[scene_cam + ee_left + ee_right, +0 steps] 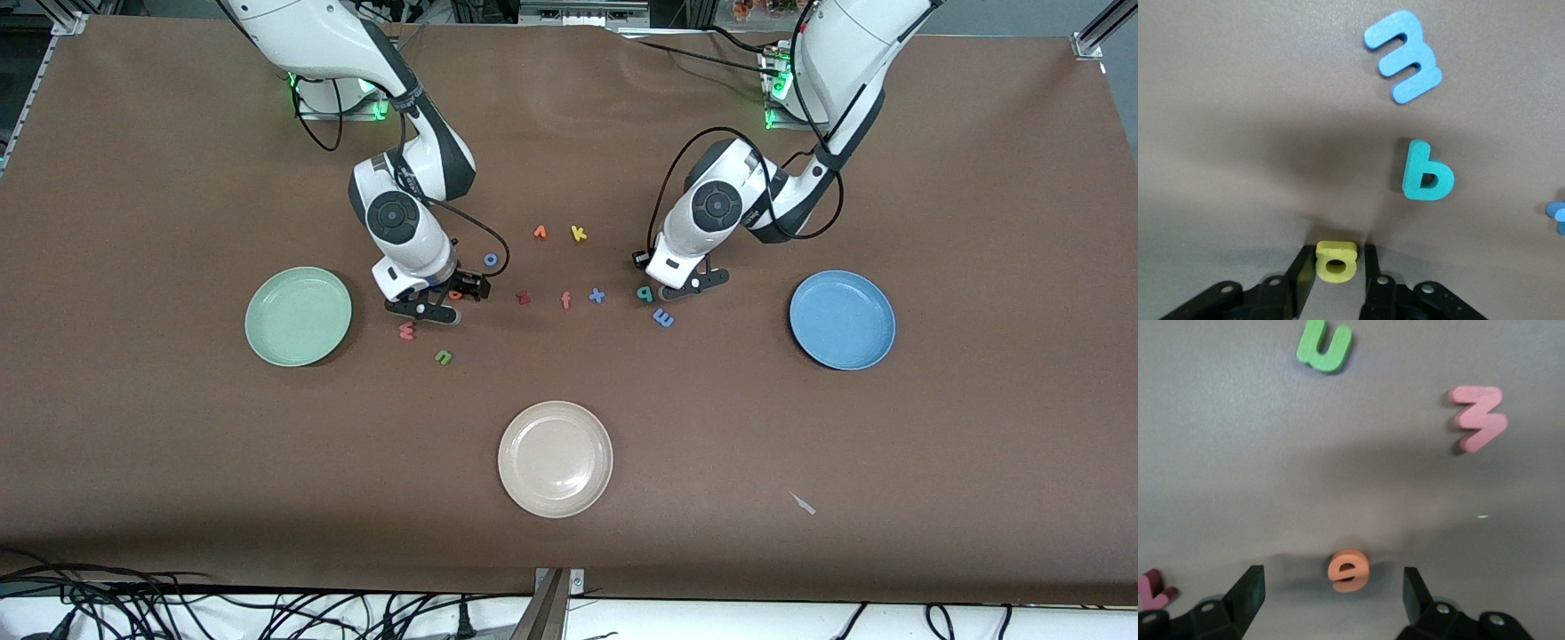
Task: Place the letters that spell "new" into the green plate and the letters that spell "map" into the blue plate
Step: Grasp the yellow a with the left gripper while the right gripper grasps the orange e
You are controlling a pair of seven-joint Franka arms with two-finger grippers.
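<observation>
The green n [443,356] lies nearest the front camera on the brown surface [800,133], then the pinkish-red w [407,331] and light blue m [662,317]. Between them and the bases, the left hand [1336,267] is pinched on the yellow a [1335,260] — just beside the teal p [645,293]. The right hand [1335,590] stands wide around the orange e [1348,570] (not touching). Both the green plate [267,342] and blue plate [813,338] hold nothing.

Brown table [178,462]: plates [556,459], foam letters [597,295].
</observation>
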